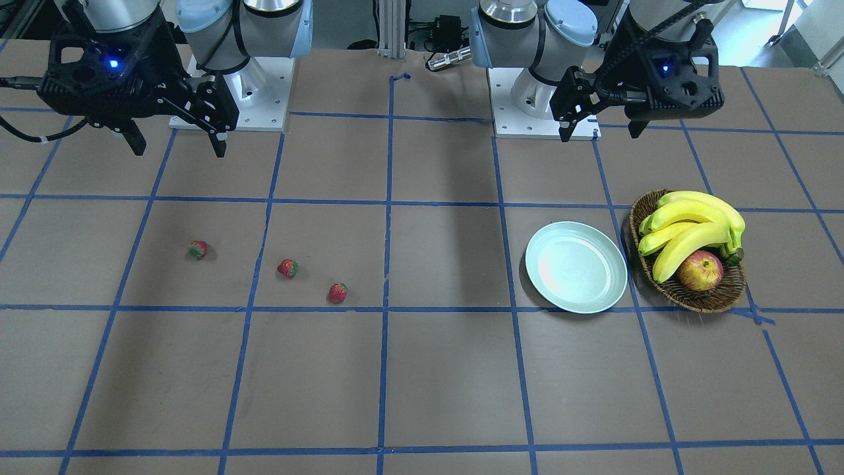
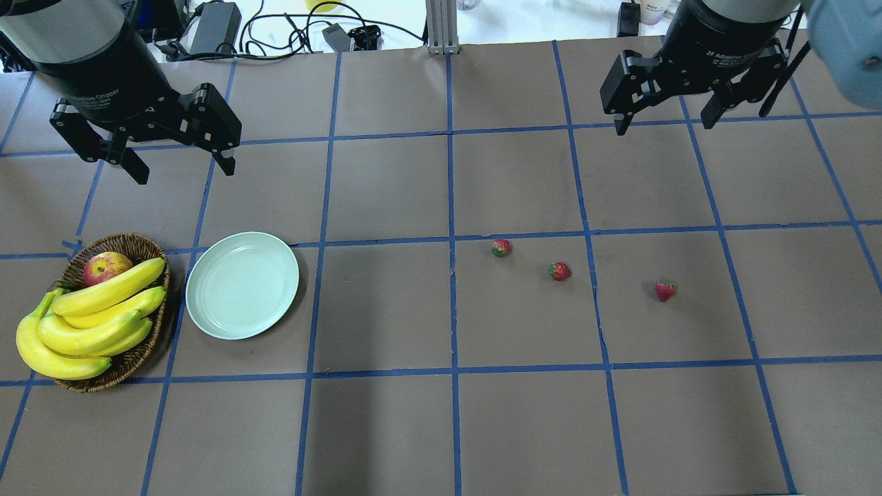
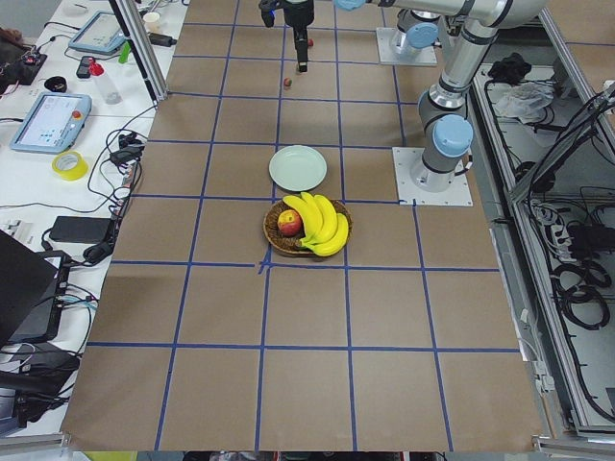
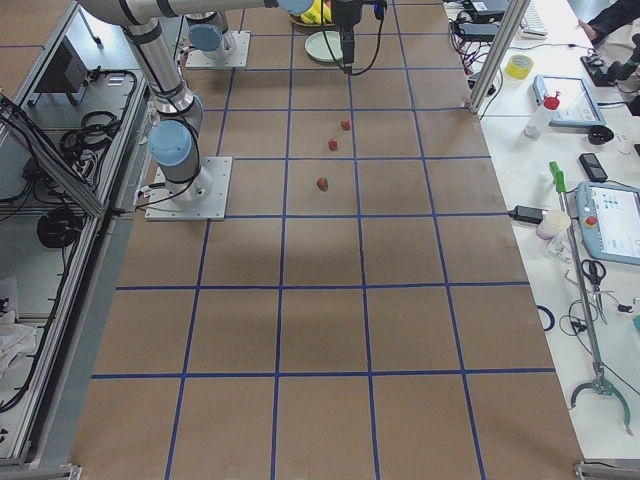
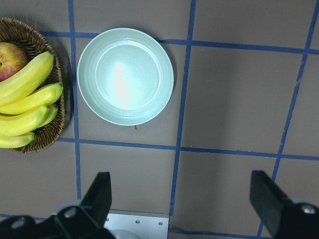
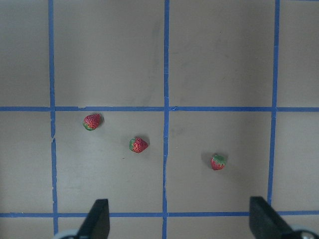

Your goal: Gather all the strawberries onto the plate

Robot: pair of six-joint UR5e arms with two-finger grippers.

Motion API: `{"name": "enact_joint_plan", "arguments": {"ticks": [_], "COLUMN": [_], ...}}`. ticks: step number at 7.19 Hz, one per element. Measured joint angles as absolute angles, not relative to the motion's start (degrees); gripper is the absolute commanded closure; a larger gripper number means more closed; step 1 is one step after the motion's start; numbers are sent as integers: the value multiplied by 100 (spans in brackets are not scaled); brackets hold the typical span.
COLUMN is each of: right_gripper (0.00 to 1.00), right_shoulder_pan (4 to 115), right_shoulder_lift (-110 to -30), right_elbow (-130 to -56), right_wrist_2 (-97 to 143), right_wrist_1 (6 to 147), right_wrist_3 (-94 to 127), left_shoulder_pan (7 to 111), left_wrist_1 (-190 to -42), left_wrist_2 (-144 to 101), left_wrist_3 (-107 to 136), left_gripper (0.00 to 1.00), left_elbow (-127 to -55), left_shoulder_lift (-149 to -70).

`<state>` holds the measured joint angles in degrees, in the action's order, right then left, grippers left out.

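The left gripper point(image 2: 185, 171) hovered above the table point(image 2: 386, 413) on the robot-base side of the plate, its two fingers spread wide apart, holding and touching nothing. In its wrist view the black fingertips point(image 5: 102, 191) stood at the two lower corners, with the plate lying between and ahead of them. Below it, at the table's left end, a brown wicker basket point(image 2: 135, 240) carried a bunch of yellow bananas point(image 2: 89, 324) and a red-yellow apple point(image 2: 105, 267) tucked at one side. The pale mint plate point(image 2: 242, 285) lay flat just beside the basket, parted from it by a narrow strip of table. To the right of the plate a broad stretch of brown surface ran across the centre line to the three strawberries point(image 2: 559, 271), which lay in a slanting row, each well apart from the next, on the right arm's half. The right gripper point(image 2: 665, 126) hung over that half, nearer the bases than the berries, its fingers likewise wide apart and gripping nothing; its wrist camera looked straight down on all three berries. The table was covered in brown sheeting marked into large squares by blue tape lines point(image 2: 453, 310). Cables point(image 2: 289, 27) and a black power brick point(image 2: 215, 27) sat along the edge behind the grippers, and the side views showed white benches point(image 3: 58, 163) with tablets and a yellow tape roll point(image 3: 69, 165) alongside the table.
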<state>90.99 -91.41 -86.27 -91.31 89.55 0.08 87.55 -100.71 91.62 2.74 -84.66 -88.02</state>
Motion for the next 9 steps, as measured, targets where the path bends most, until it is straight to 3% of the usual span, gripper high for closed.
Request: {"name": "enact_joint_plan", "arguments": {"ticks": [9], "right_gripper": [0], "right_shoulder_pan": [9092], "right_shoulder_lift": [-9116], "right_elbow": [-8584], "right_wrist_2": [-9189], "right_wrist_1": [8843], "right_wrist_3": [25], "left_shoulder_pan": [8779], "left_wrist_1": [-9472], "left_wrist_2": [9098], "left_wrist_3": [345], "left_gripper": [0], "left_elbow": [-8858], "left_shoulder_lift": [-8691]}}
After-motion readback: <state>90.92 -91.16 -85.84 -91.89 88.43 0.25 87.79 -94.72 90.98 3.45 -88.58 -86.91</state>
